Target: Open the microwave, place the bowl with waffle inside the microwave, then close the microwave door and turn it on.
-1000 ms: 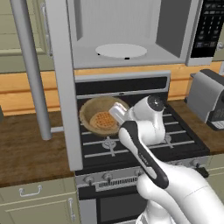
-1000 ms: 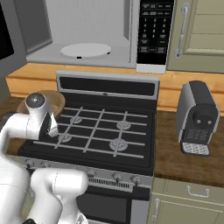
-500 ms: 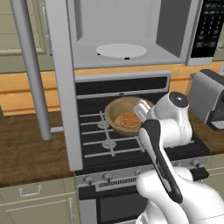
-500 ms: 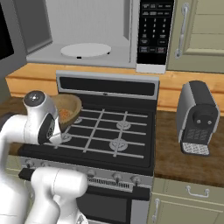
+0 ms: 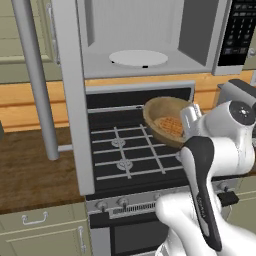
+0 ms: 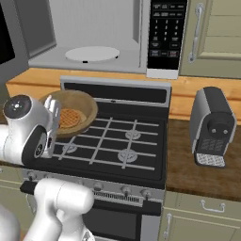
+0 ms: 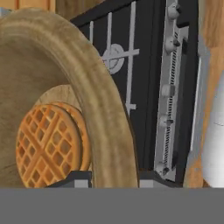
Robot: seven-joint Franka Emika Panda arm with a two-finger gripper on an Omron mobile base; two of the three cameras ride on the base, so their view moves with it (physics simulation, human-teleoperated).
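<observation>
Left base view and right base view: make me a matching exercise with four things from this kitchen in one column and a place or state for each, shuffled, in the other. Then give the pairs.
Things
1. round tan wooden bowl
2. small orange-brown grid-patterned waffle
3. wide silver-framed microwave door
4. white round turntable

Places or states
A. swung open
B. lying inside the bowl
C. bare, on the microwave floor
D. gripped at its rim, tilted above the stove

Pairs: 1-D, 2-B, 3-A, 4-C

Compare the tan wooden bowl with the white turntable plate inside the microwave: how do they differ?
The tan wooden bowl is deep-walled, tilted and held above the stove in the gripper; the white turntable plate is flat and lies level inside the open microwave. The bowl carries a waffle; the plate is bare. Both are round.
</observation>
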